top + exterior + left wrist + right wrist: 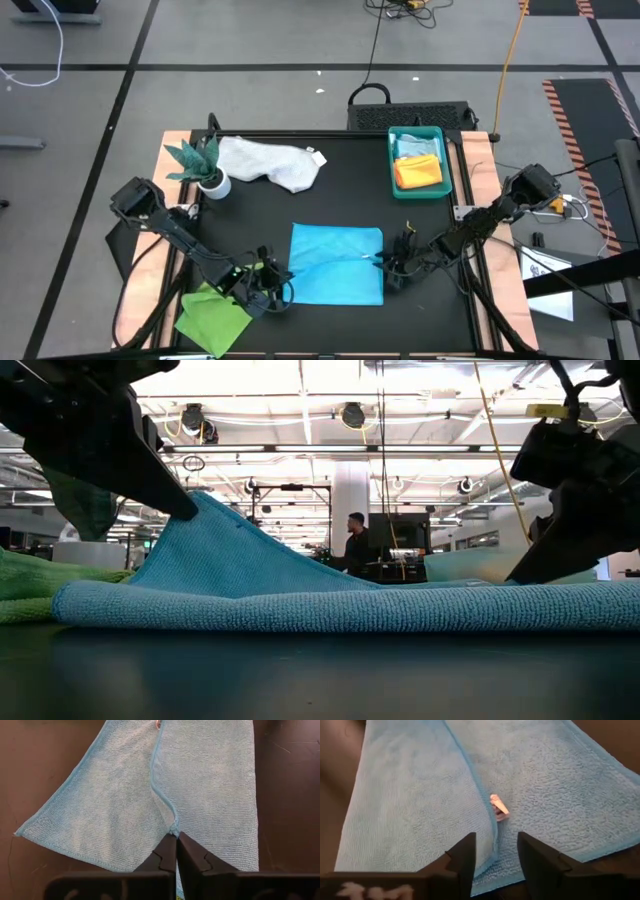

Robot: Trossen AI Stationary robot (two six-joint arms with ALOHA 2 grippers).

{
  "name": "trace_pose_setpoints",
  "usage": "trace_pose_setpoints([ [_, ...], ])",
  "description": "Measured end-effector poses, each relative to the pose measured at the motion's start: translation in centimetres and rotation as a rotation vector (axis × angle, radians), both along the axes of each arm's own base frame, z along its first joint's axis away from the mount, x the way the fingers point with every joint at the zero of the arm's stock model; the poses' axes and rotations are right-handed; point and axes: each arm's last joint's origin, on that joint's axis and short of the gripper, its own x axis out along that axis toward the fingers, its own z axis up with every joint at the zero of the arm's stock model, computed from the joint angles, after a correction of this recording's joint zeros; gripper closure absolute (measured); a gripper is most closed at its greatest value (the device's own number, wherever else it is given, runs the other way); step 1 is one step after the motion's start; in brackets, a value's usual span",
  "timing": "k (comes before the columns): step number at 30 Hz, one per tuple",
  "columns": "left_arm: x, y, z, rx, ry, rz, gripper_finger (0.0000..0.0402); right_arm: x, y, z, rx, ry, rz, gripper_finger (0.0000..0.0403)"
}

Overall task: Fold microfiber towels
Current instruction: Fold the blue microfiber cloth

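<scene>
Turquoise towel (210,795): nubby matt microfiber cloth; table (350,200): smooth dark, matt.

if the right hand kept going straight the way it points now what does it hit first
Most likely the bright blue towel: the right hand hangs open just over its folded edge, beside the small tag. How far above the cloth it sits is hard to judge.

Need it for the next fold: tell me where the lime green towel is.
In the high view the lime green towel lies at the table's front left corner, partly over the edge, beside the left claw and just left of the turquoise towel.
</scene>
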Motion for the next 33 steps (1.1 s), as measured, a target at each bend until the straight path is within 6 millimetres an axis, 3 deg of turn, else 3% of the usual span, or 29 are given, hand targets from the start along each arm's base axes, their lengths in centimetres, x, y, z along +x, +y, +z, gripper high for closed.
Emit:
trace_pose_setpoints([
  [5,0.0,0.0,0.0,-0.005,-0.006,0.0,0.038,0.0,0.1,0.0,-0.045,0.002,0.04,0.0341],
  [9,0.1,-0.4,0.3,-0.027,-0.028,-0.025,0.0393,-0.1,0.7,0.3,-0.069,-0.029,0.11,0.0395],
  [17,-0.6,-1.9,1.4,-0.045,-0.096,-0.1,0.0385,-0.5,3.2,1.6,-0.05,-0.173,0.312,0.04],
  [24,-1.2,-1.7,2.8,0.103,-0.221,0.017,0.0396,-1.1,4.0,2.2,-0.22,-0.274,0.217,0.0401],
  [33,-0.1,1.5,2.0,0.181,-0.146,0.178,0.0394,-1.7,3.0,5.1,-0.359,-0.398,0.003,0.0402],
])
